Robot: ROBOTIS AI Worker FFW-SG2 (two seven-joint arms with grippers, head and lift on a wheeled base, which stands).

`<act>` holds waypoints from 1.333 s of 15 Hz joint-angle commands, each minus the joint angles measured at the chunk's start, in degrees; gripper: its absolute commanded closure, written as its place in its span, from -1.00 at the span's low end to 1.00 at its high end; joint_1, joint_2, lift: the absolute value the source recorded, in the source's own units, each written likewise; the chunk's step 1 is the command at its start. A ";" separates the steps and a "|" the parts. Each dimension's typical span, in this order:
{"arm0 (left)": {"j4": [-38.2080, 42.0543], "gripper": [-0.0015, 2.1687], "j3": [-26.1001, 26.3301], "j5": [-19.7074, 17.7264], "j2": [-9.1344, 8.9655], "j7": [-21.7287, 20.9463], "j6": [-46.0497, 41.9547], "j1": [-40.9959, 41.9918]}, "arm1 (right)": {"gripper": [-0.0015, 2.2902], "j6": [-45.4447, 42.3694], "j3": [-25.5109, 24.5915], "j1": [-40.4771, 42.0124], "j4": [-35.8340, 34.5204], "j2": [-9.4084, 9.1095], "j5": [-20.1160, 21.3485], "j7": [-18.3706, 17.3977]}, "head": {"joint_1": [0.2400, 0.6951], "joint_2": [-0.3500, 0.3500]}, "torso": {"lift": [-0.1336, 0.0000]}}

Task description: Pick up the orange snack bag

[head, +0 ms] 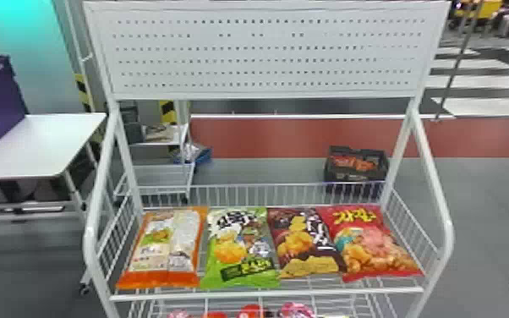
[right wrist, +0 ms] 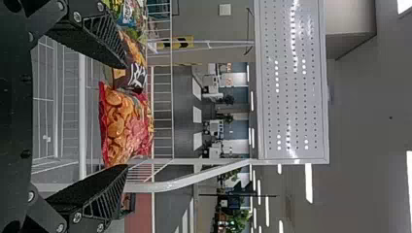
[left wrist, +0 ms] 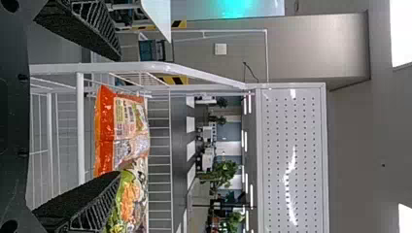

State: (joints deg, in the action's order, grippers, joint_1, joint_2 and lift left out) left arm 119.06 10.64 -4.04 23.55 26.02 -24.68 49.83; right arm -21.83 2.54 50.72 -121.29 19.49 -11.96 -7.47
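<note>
The orange snack bag [head: 165, 249] lies at the left end of the wire basket shelf [head: 266, 294], beside its left side wall. The left gripper [left wrist: 119, 115] is in front of the shelf, fingers wide apart and holding nothing; the bag appears between them, an alignment that probably serves a grasp across its width. The right gripper [right wrist: 126, 116], also wide open and empty, is in front of the shelf's right part, facing the red snack bag [head: 372, 241]; this task probably does not require it.

The green snack bag [head: 241, 249] and brown snack bag [head: 304, 245] occupy the shelf's middle. The single row presumably gives front access to each item; the raised wire walls likely retain them.

The bags are glossy, pillow-shaped film packs with flat end seals. The gripper fingers are black, tapered and ribbed. Caution: slick film may slip or crumple; the neighbouring green bag could be caught.
</note>
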 commanded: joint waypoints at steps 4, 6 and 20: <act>0.30 -0.96 0.00 0.00 0.00 0.00 0.74 -0.09 | -0.85 0.00 0.01 0.00 -0.09 0.02 -0.08 0.00 | 0.14 0.00 | 1.00; -0.40 -0.96 0.09 -1.14 -0.17 -0.70 1.97 -2.02 | -0.85 0.00 0.01 0.00 0.00 0.02 -0.08 0.00 | 0.14 0.00 | 1.00; -15.17 -0.92 8.70 -6.42 -5.71 -2.02 29.21 -36.56 | -0.85 -0.70 0.97 -0.97 1.58 -0.42 0.45 0.00 | 0.14 0.00 | 1.00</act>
State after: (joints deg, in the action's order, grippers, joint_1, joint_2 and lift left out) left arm 106.49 19.11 -10.01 18.58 24.10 3.41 16.34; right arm -22.53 3.29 50.01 -119.95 19.07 -11.51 -7.47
